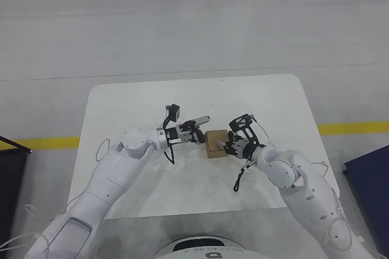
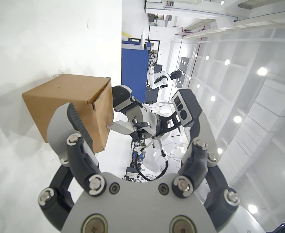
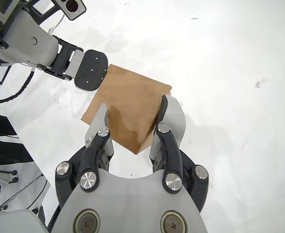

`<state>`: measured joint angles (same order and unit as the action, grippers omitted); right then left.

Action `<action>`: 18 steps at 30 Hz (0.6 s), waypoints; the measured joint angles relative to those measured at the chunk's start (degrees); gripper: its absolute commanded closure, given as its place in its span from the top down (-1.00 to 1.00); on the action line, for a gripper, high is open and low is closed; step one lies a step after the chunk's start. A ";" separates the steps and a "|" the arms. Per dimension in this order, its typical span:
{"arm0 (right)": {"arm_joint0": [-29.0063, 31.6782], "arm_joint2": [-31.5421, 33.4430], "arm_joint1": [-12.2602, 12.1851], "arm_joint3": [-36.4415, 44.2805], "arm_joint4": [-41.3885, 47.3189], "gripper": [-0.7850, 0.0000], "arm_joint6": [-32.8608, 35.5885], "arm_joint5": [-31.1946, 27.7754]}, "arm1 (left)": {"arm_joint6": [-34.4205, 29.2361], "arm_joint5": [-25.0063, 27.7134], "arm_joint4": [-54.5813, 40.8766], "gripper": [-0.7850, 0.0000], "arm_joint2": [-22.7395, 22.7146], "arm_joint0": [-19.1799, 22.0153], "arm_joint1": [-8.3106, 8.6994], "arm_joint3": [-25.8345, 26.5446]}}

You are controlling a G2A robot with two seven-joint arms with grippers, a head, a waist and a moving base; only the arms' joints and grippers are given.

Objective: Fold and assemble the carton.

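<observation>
A small brown carton point(image 1: 215, 144) stands folded into a box near the middle of the white table point(image 1: 149, 110). In the right wrist view my right gripper point(image 3: 135, 105) is shut on a corner of the carton point(image 3: 132, 98), one finger on each side. My left gripper point(image 1: 202, 128) is on the opposite side and stands wide open. One of its pads point(image 2: 78, 120) rests against a side of the carton point(image 2: 64, 93), while the other finger point(image 2: 204, 127) is well clear. The right gripper point(image 2: 125, 120) shows beyond the box.
A black cable point(image 1: 240, 178) hangs from the right arm over the table. Off the table, a blue bin point(image 1: 376, 175) stands on the floor at the right and a dark frame point(image 1: 3, 168) at the left. Bare tabletop lies around the carton.
</observation>
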<state>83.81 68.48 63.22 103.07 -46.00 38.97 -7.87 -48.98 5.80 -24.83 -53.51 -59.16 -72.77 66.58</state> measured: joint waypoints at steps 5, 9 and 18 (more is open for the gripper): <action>-0.56 -0.73 0.09 -0.37 0.23 0.00 0.48 -0.39 | 0.28 -0.17 0.39 1.00 0.42 0.30 -0.24 -0.56; -1.03 -1.32 0.18 -0.71 0.18 -0.04 0.78 -0.37 | 0.51 -0.36 0.55 1.00 0.78 0.59 -0.47 -0.92; -1.51 -2.07 0.30 -1.20 -0.30 -0.07 1.02 0.30 | 0.22 -0.58 -0.48 1.00 0.30 0.82 -0.68 -0.89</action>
<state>82.29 66.41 63.52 101.86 -46.30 39.99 -7.57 -48.76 5.22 -25.31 -53.20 -58.34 -73.45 65.69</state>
